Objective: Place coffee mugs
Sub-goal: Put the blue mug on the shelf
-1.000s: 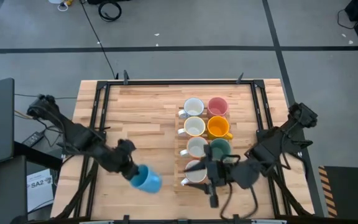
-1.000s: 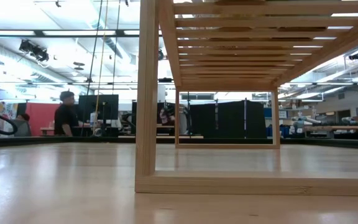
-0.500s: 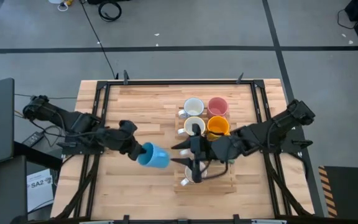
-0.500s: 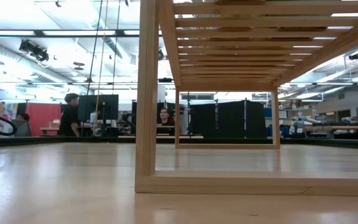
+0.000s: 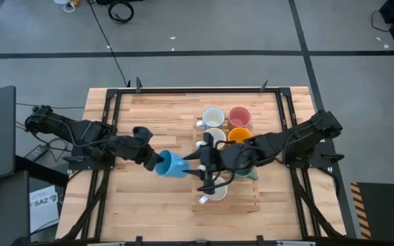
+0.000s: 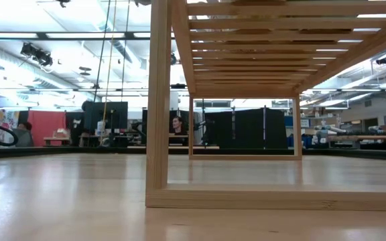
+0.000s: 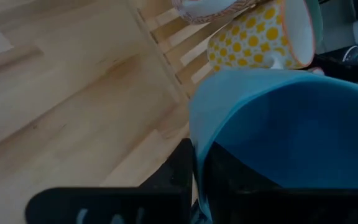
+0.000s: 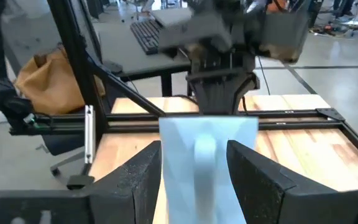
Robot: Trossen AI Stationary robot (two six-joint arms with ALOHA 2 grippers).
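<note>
My left gripper holds the blue mug in the air, left of the wooden rack, with its mouth toward the left arm. My right gripper reaches leftward over the rack, open. In the right wrist view its fingers stand on either side of the blue mug, whose handle faces that camera. On the rack sit four white mugs, a pink mug, an orange mug and a green mug, some partly hidden by the right arm. My left gripper holds the blue mug by its wall at the rim, one finger inside the mug and one outside. It comes slanting down from the table's left. The mug is lifted clear, lying on its side. My right gripper stands open round the mug; I cannot tell whether it touches.
The low view shows only the rack's wooden frame and the room behind, with people far off. Bare tabletop lies left and far-left of the rack. Black rails run along the table's sides.
My left gripper has carried the blue mug up from the near-left part of the table toward the rack and turned it level. My right gripper has swung from the rack's near end toward the far edge and the left, ending round the mug.
</note>
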